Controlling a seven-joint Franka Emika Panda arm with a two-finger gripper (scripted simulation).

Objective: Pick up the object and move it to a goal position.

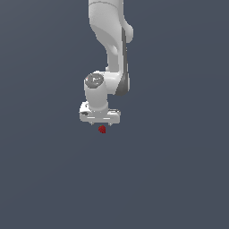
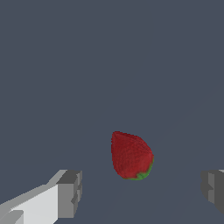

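Look at the exterior view: your arm (image 1: pixel 112 44) comes down from the top of the frame, white with a dark grey panel along one side, and ends in the white end effector (image 1: pixel 100 123) pointing straight down. Just beneath it sits the object (image 1: pixel 102 129), a tiny dark red lump far narrower than the end effector's body. From this view you cannot tell whether the fingertips reach down around it or stop short above it.

The wrist view gives you more detail. The object (image 2: pixel 131 155) reads as a strawberry: red, dimpled skin, with a sliver of green at one end. It lies on the plain grey-blue bench (image 2: pixel 109 65). Two grey fingers (image 2: pixel 70 192) show at opposite edges of this frame, and the strawberry lies in the wide gap between them, touching neither. It is somewhat closer to the finger with the white link behind it than to the other one.

So your end effector (image 2: pixel 140 190) stands spread wide, with nothing clamped, and the strawberry rests free on the bench below it.
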